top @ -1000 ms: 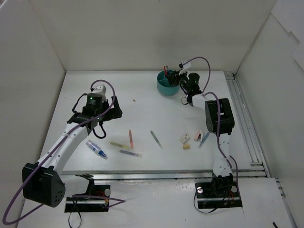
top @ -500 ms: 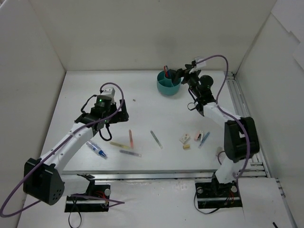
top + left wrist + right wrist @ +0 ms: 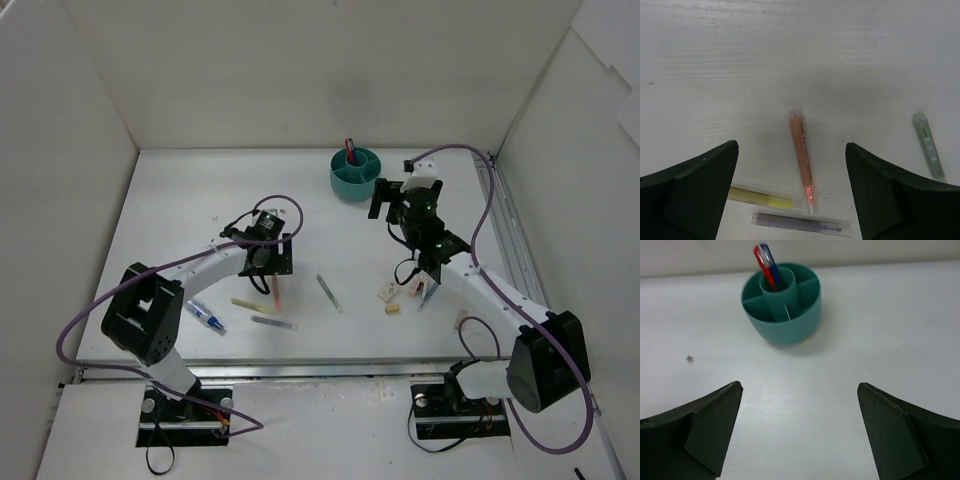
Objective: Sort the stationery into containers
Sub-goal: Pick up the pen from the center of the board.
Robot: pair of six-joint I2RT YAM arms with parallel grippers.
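The teal cup (image 3: 356,176) stands at the back with a red and a blue pen (image 3: 767,261) upright in its central well (image 3: 779,286). My right gripper (image 3: 384,204) hangs open and empty a little in front of the cup (image 3: 782,305). My left gripper (image 3: 271,268) is open above an orange pen (image 3: 802,156) that lies between its jaws on the table. Beside it lie a yellow pen (image 3: 765,199), a grey pen (image 3: 799,223) and a grey-green pen (image 3: 928,145). A blue-and-white pen (image 3: 204,315) lies further left.
Small eraser blocks (image 3: 388,292) and a blue pen (image 3: 430,293) lie near the right arm's forearm. White walls close in the table on three sides. A metal rail (image 3: 510,250) runs along the right edge.
My left gripper has swung right and nearer, over the orange pen, its jaws narrowing slightly. My right gripper has drawn back from the cup and opened.
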